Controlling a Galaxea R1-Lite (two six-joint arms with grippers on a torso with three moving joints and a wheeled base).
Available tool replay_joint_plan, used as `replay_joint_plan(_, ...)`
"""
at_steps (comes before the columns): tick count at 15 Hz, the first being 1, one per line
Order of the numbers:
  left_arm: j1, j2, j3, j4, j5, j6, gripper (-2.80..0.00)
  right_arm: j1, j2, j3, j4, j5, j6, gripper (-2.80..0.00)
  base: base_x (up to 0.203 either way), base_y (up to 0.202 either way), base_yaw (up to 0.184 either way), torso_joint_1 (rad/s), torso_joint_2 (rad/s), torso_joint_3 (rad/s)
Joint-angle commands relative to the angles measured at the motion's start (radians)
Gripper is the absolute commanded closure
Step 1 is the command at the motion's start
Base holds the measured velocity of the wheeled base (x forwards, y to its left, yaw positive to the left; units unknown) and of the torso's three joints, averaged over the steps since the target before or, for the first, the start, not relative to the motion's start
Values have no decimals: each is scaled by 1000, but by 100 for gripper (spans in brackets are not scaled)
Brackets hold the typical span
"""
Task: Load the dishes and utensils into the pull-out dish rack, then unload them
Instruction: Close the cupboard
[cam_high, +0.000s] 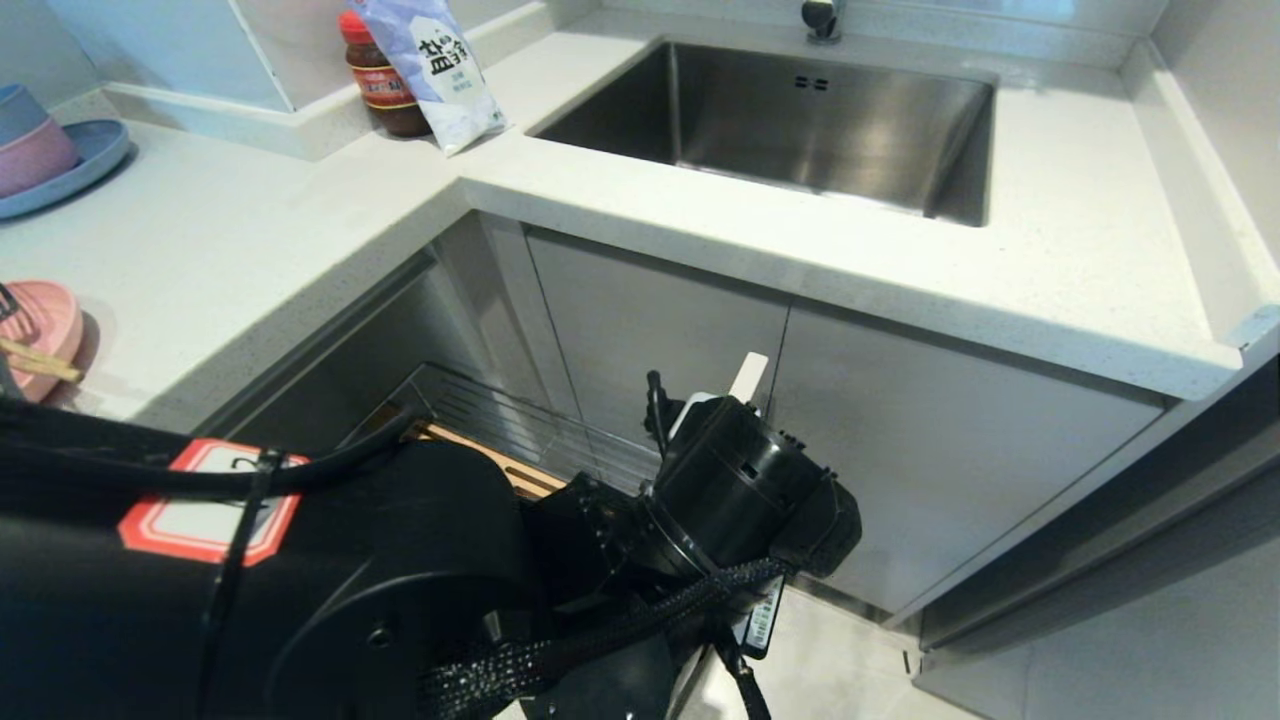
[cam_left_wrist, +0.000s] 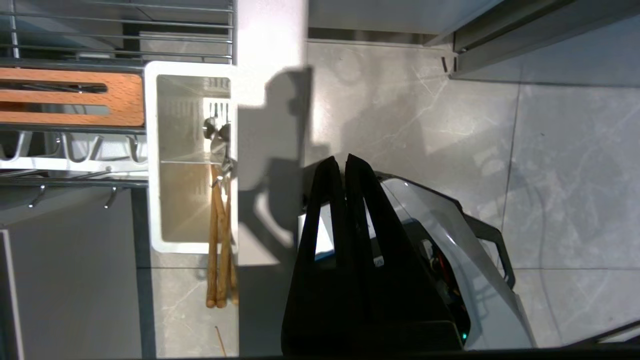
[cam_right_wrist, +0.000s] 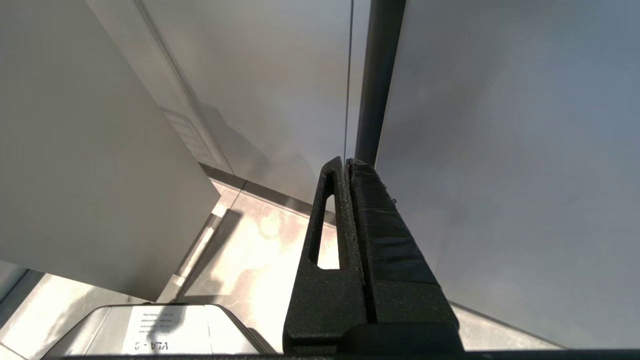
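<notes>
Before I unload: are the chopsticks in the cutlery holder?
No: metal utensils with wooden handles stand in the white cutlery holder.

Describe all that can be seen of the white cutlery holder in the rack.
The white plastic cutlery holder is an open box split by a thin divider into two compartments. It sits at the end of the wire rack, beside the slotted wooden strip. Metal utensils with wooden handles stand inside, against one wall.

Pull-out dish rack (cam_high: 480, 415) extended below countertop (cam_high: 250, 250), left of sink (cam_high: 790, 120). Cutlery holder (cam_left_wrist: 187, 160) at rack's front end, beside wooden strip (cam_left_wrist: 70, 97); wooden-handled metal utensils (cam_left_wrist: 220, 137) inside holder. Left gripper (cam_left_wrist: 345, 160) above floor, just outside rack front.
</notes>
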Motion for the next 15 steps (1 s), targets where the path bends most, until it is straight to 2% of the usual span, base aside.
replay_joint_plan(1, 19, 4, 2, 11, 6, -1, 0, 0, -2, 2, 0, 0, 0, 0, 0, 0, 0, 0, 0, 0)
replay_joint_plan(8, 42, 1, 2, 57, 41, 13, 0, 0, -2, 2, 0, 0, 0, 0, 0, 0, 0, 0, 0, 0)
replay_joint_plan(13, 111, -7, 3, 71, 156, 61, 0, 0, -2, 2, 0, 0, 0, 0, 0, 0, 0, 0, 0, 0)
replay_joint_plan(15, 128, -19, 8, 71, 173, 78, 0, 0, -2, 2, 0, 0, 0, 0, 0, 0, 0, 0, 0, 0)
